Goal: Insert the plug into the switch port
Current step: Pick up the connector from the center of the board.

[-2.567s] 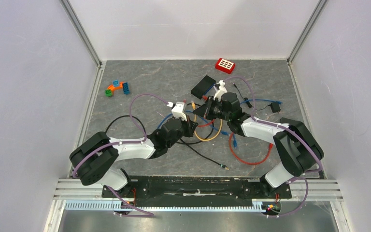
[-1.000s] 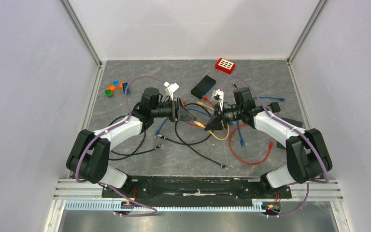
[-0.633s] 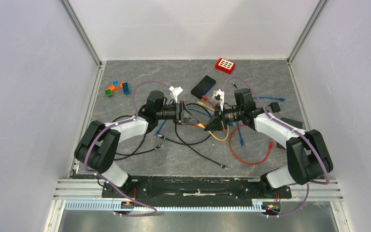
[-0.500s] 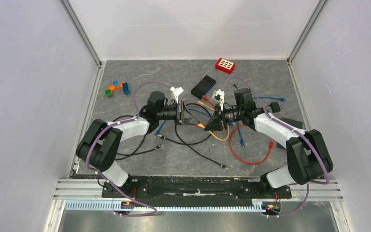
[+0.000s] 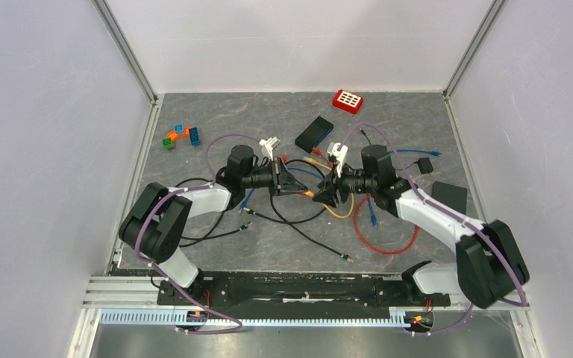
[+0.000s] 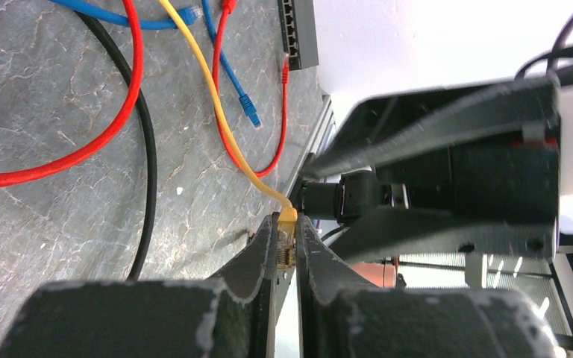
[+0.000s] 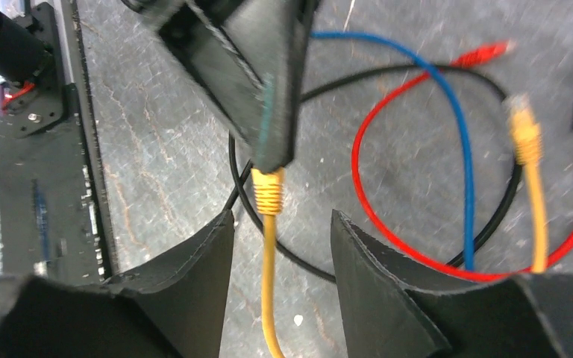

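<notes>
In the middle of the grey stone-look table (image 5: 194, 246), seen from above, the two black arms point at each other. The left gripper (image 5: 296, 186) and the right gripper (image 5: 327, 195) are tip to tip. A thin yellow cable (image 5: 338, 214) drops in a loop from where they meet. The flat black switch box (image 5: 314, 133) lies to the right, beside the right arm, and the little red box with white squares (image 5: 348, 101) sits farther back.

From the left wrist, the small yellow plug (image 6: 287, 226) on the end of that cable is squeezed tight between the two black fingers. It is up in the air, off the table. The row of ports on the switch box shows at the top of this view, well apart from the plug. Red, blue and black cables lie loose on the table below.

From the right wrist, the right gripper's own fingers stand wide apart. The yellow cable runs between them, but they touch nothing. Just past them, the left gripper's fingers pinch the plug by its front end. A second yellow plug (image 7: 524, 127) lies flat on the table to the right.

I think this is a hand-over. The two arms meet in the air so that one can take the plug from the other without dropping it. The plug is not in a port yet, so most of the job is still to do.
</notes>
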